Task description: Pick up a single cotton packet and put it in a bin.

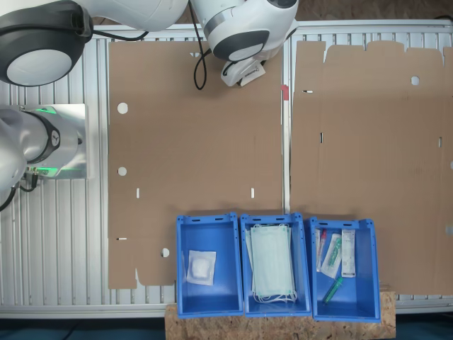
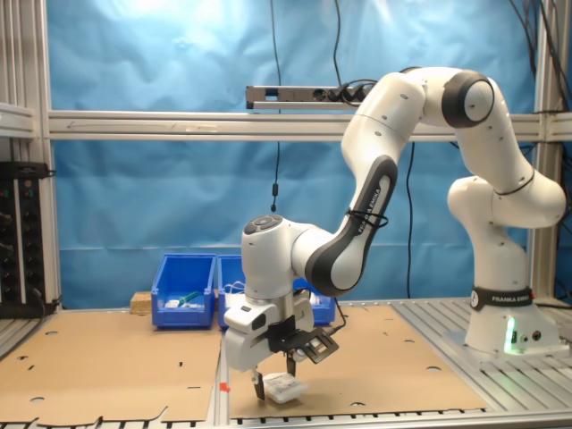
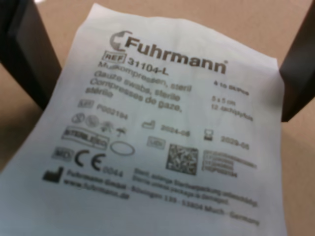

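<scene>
The cotton packet (image 3: pixel 162 132) is a flat white paper square with dark print. It lies between my gripper's two dark fingers (image 3: pixel 24 54), which stand wide apart at its two sides. In the second exterior view my gripper (image 2: pixel 275 382) is low over the brown cardboard, with the cotton packet (image 2: pixel 286 390) resting at its fingertips near the cardboard's front edge. The jaws look open around the packet, not pressed on it. Three blue bins stand in a row in the first exterior view: one bin (image 1: pixel 207 221), a middle bin (image 1: pixel 265 218) and a third bin (image 1: pixel 338 222).
The first bin holds a plain white packet with a square pad (image 1: pixel 200 268). The middle bin holds pale green face masks (image 1: pixel 272 262), and the third holds several small packets (image 1: pixel 340 255). Cardboard sheets (image 1: pixel 191 142) cover the table. The arm's base (image 2: pixel 505 313) stands at the second exterior view's right.
</scene>
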You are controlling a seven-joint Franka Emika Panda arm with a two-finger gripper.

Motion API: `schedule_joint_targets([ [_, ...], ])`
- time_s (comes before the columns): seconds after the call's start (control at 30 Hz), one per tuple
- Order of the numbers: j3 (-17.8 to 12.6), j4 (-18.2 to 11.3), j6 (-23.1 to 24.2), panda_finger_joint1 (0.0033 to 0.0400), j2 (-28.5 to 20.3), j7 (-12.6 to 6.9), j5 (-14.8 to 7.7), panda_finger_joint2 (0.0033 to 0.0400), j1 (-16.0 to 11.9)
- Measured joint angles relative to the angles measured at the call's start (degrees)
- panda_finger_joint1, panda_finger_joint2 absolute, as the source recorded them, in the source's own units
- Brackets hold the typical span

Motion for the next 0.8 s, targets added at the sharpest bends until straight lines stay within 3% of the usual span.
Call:
schedule_joint_targets([
  [0.8, 1.97, 0.20, 0.04, 0.0400, 0.00, 0.00, 0.00, 0.0400, 0.06],
])
